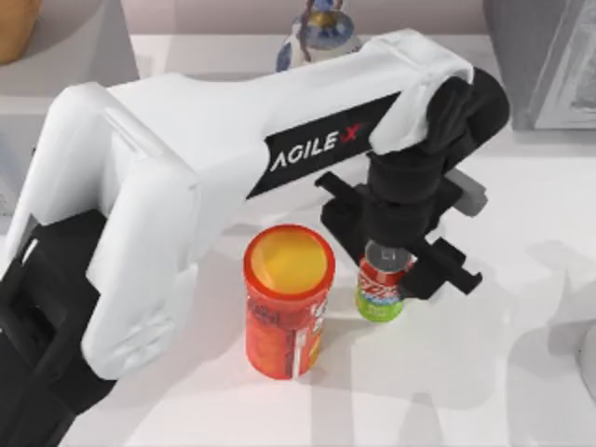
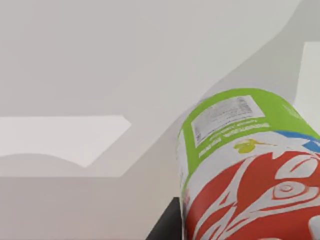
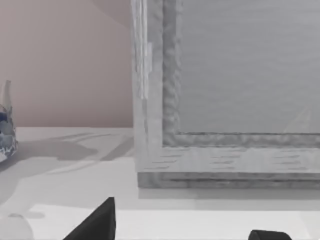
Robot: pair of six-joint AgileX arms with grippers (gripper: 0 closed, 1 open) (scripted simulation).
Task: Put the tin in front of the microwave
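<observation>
The tin (image 1: 380,291), a small red can with a lime-green base and silver top, stands upright near the table's middle. My left gripper (image 1: 391,259) comes down on it from above with its black fingers on either side, shut on the tin. The left wrist view has the tin (image 2: 250,170) very close, with one dark finger (image 2: 167,225) beside it. A light grey box at the back left is mostly covered by my left arm. My right gripper (image 3: 187,235) is open and faces the darker grey box.
A larger orange-red canister (image 1: 287,303) with a yellow lid stands just left of the tin, nearly touching it. A blue-and-white vase (image 1: 317,33) sits at the back, and a darker grey box (image 1: 549,65) with a pale panel (image 3: 225,100), which I take for the microwave, stands at the back right.
</observation>
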